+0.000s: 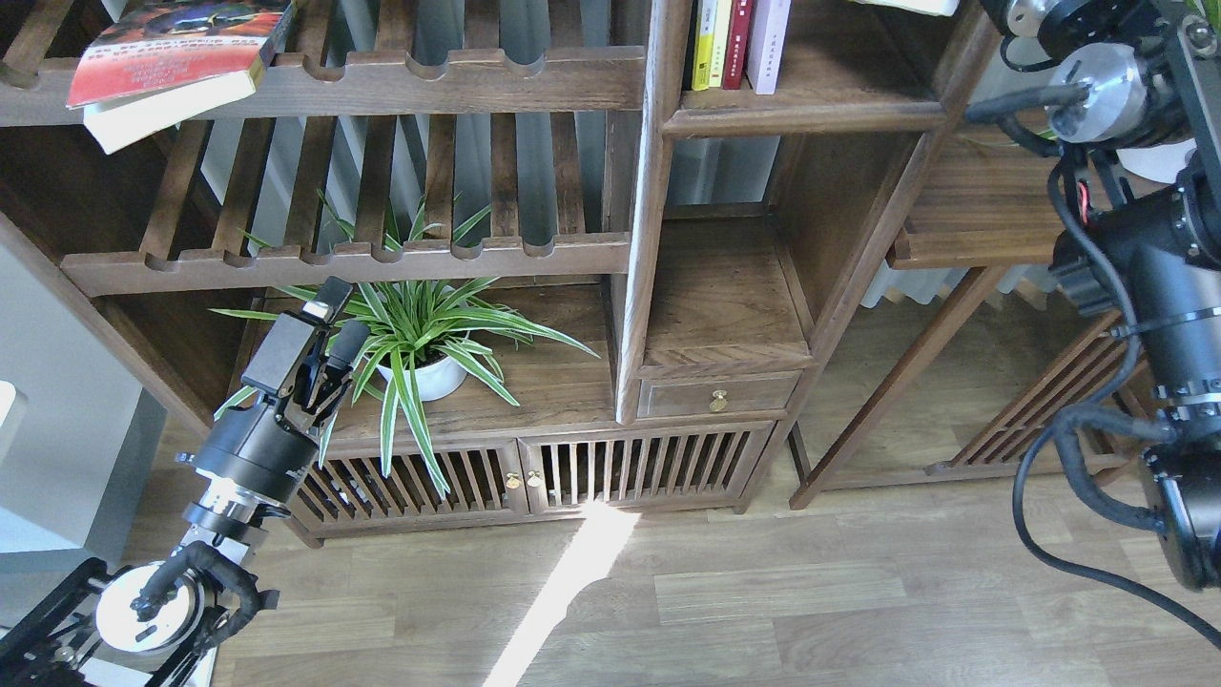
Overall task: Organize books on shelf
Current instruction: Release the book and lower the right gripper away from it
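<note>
Red-orange book lies tilted on slatted rack. Left gripper, fingers parted, empty, beside potted plant.

A thick red-orange and dark-covered paperback lies on a brown slatted wooden rack. Yellow, red and pale book spines stand on the dark-walnut shelf board. A green-and-white striped plant fills a white pot.

Two black seven-joint arms — robot body
Left arm: black housing, silver collar, looped black cable, flat-fingered pincer. Right arm: silver disc joint, thick black cables — red wire.
</note>
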You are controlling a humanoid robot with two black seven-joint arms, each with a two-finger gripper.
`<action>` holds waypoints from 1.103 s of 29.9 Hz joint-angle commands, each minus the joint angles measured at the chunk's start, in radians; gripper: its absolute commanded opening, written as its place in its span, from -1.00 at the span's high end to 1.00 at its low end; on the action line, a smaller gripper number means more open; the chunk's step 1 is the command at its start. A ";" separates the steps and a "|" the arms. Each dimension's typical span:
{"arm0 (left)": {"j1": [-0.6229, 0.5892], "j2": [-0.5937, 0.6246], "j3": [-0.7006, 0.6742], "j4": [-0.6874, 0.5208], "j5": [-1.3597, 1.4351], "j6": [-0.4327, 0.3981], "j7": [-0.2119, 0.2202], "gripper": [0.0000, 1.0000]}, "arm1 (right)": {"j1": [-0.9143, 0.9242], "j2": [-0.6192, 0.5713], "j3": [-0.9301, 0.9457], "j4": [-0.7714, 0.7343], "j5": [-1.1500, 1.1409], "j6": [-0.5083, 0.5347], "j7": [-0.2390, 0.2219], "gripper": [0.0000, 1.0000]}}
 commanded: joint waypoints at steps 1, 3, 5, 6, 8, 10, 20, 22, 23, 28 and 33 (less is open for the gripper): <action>0.000 0.000 0.000 0.000 0.001 0.000 0.000 -0.88 | 0.000 0.018 -0.005 0.000 -0.006 -0.006 0.003 1.00; 0.000 0.000 0.000 0.001 0.001 0.000 0.000 -0.88 | 0.000 0.026 -0.013 0.001 -0.015 -0.007 0.003 1.00; 0.000 0.000 0.000 0.005 0.001 0.000 0.000 -0.88 | -0.002 0.028 -0.013 0.000 -0.024 -0.010 0.005 1.00; 0.000 0.000 0.000 0.005 0.001 0.000 0.000 -0.88 | -0.002 0.028 -0.014 0.000 -0.026 -0.018 0.005 1.00; 0.000 0.000 0.000 0.005 0.001 0.000 0.000 -0.88 | -0.003 0.029 -0.016 -0.002 -0.026 -0.044 0.006 1.00; 0.003 0.000 0.000 0.006 0.001 0.000 0.000 -0.88 | 0.000 0.040 -0.025 -0.006 -0.027 -0.071 0.020 1.00; 0.005 0.001 0.002 0.006 0.001 0.000 0.000 -0.88 | 0.029 0.055 -0.102 -0.060 -0.027 -0.161 0.170 1.00; 0.005 0.001 0.002 0.006 0.001 0.000 0.000 -0.88 | 0.030 0.074 -0.102 -0.060 -0.027 -0.165 0.178 1.00; 0.005 0.003 0.002 0.006 0.001 0.000 0.000 -0.88 | 0.030 0.081 -0.102 -0.060 -0.027 -0.171 0.180 1.00; 0.005 0.004 0.000 0.006 0.001 0.000 0.000 -0.88 | 0.034 0.114 -0.111 -0.061 -0.027 -0.211 0.201 1.00; 0.003 0.007 0.000 0.006 0.000 0.000 0.000 -0.88 | 0.032 0.124 -0.123 -0.075 -0.027 -0.226 0.255 1.00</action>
